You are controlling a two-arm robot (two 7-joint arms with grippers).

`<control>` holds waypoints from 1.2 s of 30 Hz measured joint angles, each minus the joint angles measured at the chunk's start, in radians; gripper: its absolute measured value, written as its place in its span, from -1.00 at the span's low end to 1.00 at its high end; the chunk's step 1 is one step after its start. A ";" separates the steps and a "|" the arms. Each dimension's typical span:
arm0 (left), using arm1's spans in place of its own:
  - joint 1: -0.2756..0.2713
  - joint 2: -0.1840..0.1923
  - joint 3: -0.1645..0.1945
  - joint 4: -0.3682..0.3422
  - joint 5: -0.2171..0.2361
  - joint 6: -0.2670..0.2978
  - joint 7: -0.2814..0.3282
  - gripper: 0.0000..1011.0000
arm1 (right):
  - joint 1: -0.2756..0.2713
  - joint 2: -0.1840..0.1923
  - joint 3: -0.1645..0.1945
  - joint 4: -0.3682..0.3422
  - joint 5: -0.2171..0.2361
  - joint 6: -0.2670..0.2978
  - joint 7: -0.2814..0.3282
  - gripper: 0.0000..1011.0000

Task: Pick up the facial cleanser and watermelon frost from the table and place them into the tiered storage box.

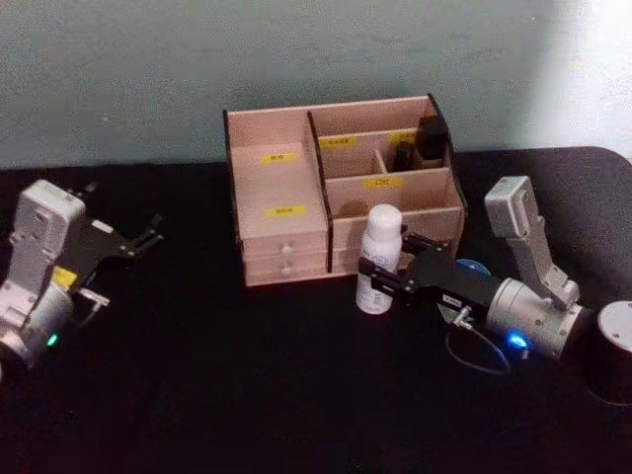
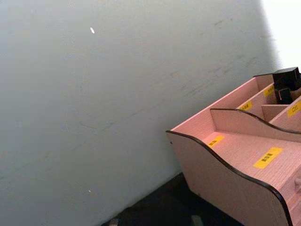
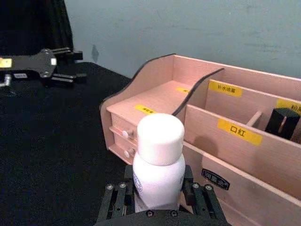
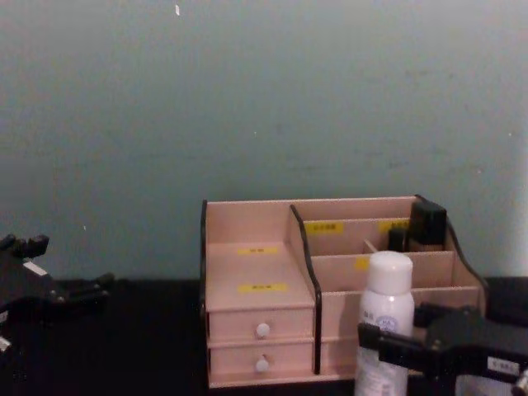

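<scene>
One upright white plastic bottle with a rounded white cap (image 1: 380, 232) is gripped around the middle of its body by the right pincer (image 1: 383, 284), on the right of the black bench (image 1: 247, 395). It is held just in front of the right half of the organizer; whether its base touches the bench cannot be told. On the left, the left pincer (image 1: 143, 240) is held with fingers spread and empty, well apart from the organizer. Farther back stands the light pinkish wooden tiered storage box (image 1: 281, 183), trimmed in black, with yellow labels and white-knobbed drawers. A black boxy item (image 1: 431, 133) is lodged in its far right compartment.
</scene>
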 joint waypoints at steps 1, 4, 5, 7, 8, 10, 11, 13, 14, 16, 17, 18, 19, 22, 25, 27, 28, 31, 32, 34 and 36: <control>0.000 0.000 0.000 0.000 0.000 0.000 0.000 0.98 | -0.002 0.003 0.001 -0.008 0.004 0.002 0.005 0.18; 0.000 0.000 0.000 0.000 0.000 0.000 0.000 0.98 | -0.006 0.013 0.006 -0.028 0.019 0.013 0.018 0.18; 0.000 0.000 0.000 0.000 0.000 0.000 0.000 0.98 | -0.007 0.016 0.008 -0.035 0.023 0.017 0.021 0.18; 0.000 0.000 0.000 0.000 0.000 0.000 0.000 0.98 | -0.009 0.020 0.011 -0.048 0.035 0.025 0.027 0.17; 0.000 0.000 0.000 0.000 0.000 0.000 0.000 0.98 | -0.009 0.023 0.013 -0.055 0.040 0.030 0.029 0.18; 0.000 0.000 0.000 0.000 0.000 0.000 0.000 0.98 | -0.010 0.029 0.018 -0.076 0.058 0.044 0.034 0.18; 0.000 0.000 0.000 0.000 0.000 0.000 0.000 0.98 | -0.010 0.031 0.022 -0.087 0.069 0.050 0.035 0.17; 0.000 0.000 0.000 0.000 0.000 0.000 0.000 0.98 | -0.006 0.033 0.026 -0.102 0.086 0.058 0.035 0.18; 0.000 0.000 0.000 0.000 0.000 0.000 0.000 0.98 | -0.003 0.033 0.027 -0.107 0.090 0.060 0.035 0.17; 0.000 0.000 0.000 0.000 0.000 0.000 0.000 0.98 | 0.006 0.032 0.029 -0.115 0.101 0.063 0.031 0.17; 0.000 0.000 0.000 0.000 0.000 0.000 0.000 0.98 | 0.011 0.030 0.029 -0.115 0.104 0.063 0.029 0.18; 0.000 0.000 0.000 0.000 0.000 0.000 0.000 0.98 | 0.016 0.029 0.029 -0.115 0.107 0.064 0.026 0.18; 0.000 0.000 0.000 0.000 0.000 0.000 0.000 0.98 | 0.022 0.027 0.029 -0.115 0.109 0.064 0.024 0.18; 0.000 0.000 0.000 0.000 0.000 0.000 0.000 0.98 | 0.051 0.012 0.028 -0.097 0.111 0.064 0.005 0.17; 0.000 0.000 0.000 0.000 0.000 0.000 0.000 0.98 | 0.071 0.001 0.027 -0.082 0.110 0.060 -0.007 0.18; 0.000 0.000 0.000 0.000 0.000 0.000 0.000 0.98 | 0.099 -0.015 0.027 -0.055 0.105 0.051 -0.021 0.18; 0.000 0.000 0.000 0.000 0.000 0.000 0.000 0.98 | 0.099 -0.015 0.027 -0.055 0.105 0.051 -0.021 0.18; 0.000 0.000 0.000 0.000 0.000 0.000 0.000 0.98 | 0.127 -0.031 0.027 -0.024 0.095 0.039 -0.035 0.18; 0.000 0.000 0.000 0.000 0.000 0.000 0.000 0.98 | 0.138 -0.037 0.028 -0.011 0.090 0.034 -0.040 0.18; 0.000 0.000 0.000 0.000 0.000 0.000 0.000 0.98 | 0.153 -0.045 0.030 0.006 0.086 0.028 -0.045 0.18; 0.000 0.000 0.000 0.000 0.000 0.000 0.000 0.98 | 0.171 -0.056 0.033 0.029 0.080 0.021 -0.051 0.18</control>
